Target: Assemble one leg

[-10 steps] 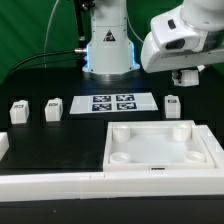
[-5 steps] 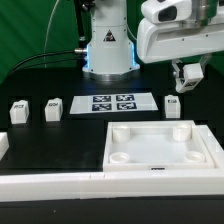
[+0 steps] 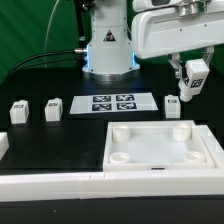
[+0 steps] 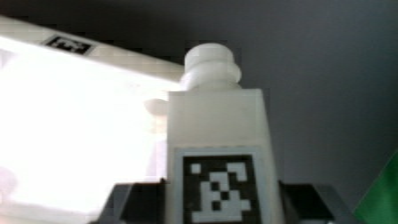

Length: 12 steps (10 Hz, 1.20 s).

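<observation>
My gripper hangs above the table's far right, shut on a leg, a small white block with a black-and-white tag. In the wrist view the held leg fills the middle, its rounded peg pointing away, and the dark fingers press on both sides by the tag. The gripper grips it at the tag end. Another leg stands on the table just below and to the exterior view's left of the held one. Two more legs stand at the left.
A large white tray with round corner sockets lies in front, also bright in the wrist view. The marker board lies mid-table before the robot base. A white rail runs along the front.
The arm's wrist has swung up and around. The held leg has tilted and now shows more plainly. The jaws have stayed the same.
</observation>
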Motion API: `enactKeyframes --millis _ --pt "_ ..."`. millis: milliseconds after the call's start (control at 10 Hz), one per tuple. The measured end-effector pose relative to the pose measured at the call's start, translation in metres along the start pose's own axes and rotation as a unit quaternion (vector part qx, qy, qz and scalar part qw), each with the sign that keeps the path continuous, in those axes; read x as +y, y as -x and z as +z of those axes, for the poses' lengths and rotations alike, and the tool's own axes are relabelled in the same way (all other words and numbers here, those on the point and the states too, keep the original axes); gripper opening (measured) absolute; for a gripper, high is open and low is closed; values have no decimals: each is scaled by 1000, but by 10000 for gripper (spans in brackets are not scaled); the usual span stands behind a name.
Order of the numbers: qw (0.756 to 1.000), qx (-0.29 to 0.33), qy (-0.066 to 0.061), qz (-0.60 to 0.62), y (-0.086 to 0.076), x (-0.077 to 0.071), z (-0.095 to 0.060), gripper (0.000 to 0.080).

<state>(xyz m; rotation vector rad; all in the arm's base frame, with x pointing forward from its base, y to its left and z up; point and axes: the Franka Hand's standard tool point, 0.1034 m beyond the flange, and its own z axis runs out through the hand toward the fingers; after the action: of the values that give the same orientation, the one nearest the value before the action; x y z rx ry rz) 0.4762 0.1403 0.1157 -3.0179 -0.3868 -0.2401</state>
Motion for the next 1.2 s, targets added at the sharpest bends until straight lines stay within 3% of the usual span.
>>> enactKeyframes --millis 400,600,700,900,1200 --pt "1000 -2 0 -11 -1 2 1 291" --pt "999 -10 -10 -36 -35 20 2 291" --pt "999 -3 -14 -47 -52 22 6 291" --pt "999 10 -18 -47 -72 20 15 291" --pt "998 35 -14 -46 -76 23 20 291"
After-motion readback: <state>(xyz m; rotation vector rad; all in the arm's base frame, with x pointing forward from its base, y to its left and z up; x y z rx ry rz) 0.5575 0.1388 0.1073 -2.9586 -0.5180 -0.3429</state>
